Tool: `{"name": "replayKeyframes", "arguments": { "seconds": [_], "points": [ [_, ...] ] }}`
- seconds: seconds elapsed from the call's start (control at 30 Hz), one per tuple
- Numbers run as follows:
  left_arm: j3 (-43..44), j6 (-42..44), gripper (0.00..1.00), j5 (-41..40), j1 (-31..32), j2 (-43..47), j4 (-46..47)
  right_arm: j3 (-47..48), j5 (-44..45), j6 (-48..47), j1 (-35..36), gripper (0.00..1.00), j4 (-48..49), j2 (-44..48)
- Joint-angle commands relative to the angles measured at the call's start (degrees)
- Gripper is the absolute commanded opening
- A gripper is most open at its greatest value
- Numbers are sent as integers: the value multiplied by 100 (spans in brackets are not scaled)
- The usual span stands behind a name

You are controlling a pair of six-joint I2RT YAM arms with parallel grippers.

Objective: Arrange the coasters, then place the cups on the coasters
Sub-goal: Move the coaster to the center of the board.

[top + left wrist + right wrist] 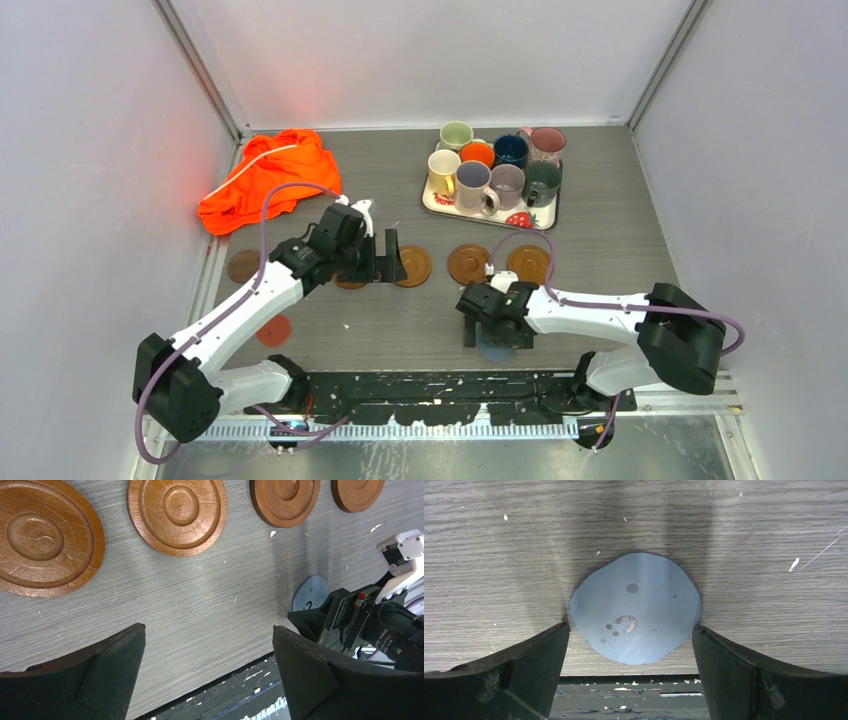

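Several brown wooden coasters (pixel 469 264) lie in a row across mid-table, seen close up as ringed brown coasters (pixel 177 515) in the left wrist view. A dark brown coaster (pixel 243 266) and a red coaster (pixel 273 330) lie at the left. My left gripper (pixel 385 258) (pixel 209 630) hangs open over the row, holding nothing. The light-blue coaster (pixel 636 607) (pixel 312 592) lies flat by the near edge. My right gripper (pixel 490 335) (pixel 631 627) is open and straddles it, fingertips level with its two sides. The cups (pixel 472 185), several mugs in different colours, stand on the white tray (pixel 490 212).
An orange cloth (pixel 270 178) lies bunched at the back left. Grey walls close in the table on three sides. A black rail (pixel 450 385) runs along the near edge, just in front of the light-blue coaster.
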State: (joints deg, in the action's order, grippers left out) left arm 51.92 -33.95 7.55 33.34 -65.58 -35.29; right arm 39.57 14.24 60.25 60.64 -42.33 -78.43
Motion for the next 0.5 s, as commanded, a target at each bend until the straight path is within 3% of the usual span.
{"name": "replayKeyframes", "arguments": {
  "seconds": [0.0, 0.27, 0.47],
  "points": [
    [155, 91, 100, -9, -21, -46, 61, -231, 31, 202, 31, 96, 163, -104],
    [186, 104, 100, -6, -23, -69, 57, -436, 120, 520, -129, 84, 196, -52],
    [208, 116, 100, 2, -21, -102, 57, -786, -57, 690, -906, 80, 182, 351]
  ]
}}
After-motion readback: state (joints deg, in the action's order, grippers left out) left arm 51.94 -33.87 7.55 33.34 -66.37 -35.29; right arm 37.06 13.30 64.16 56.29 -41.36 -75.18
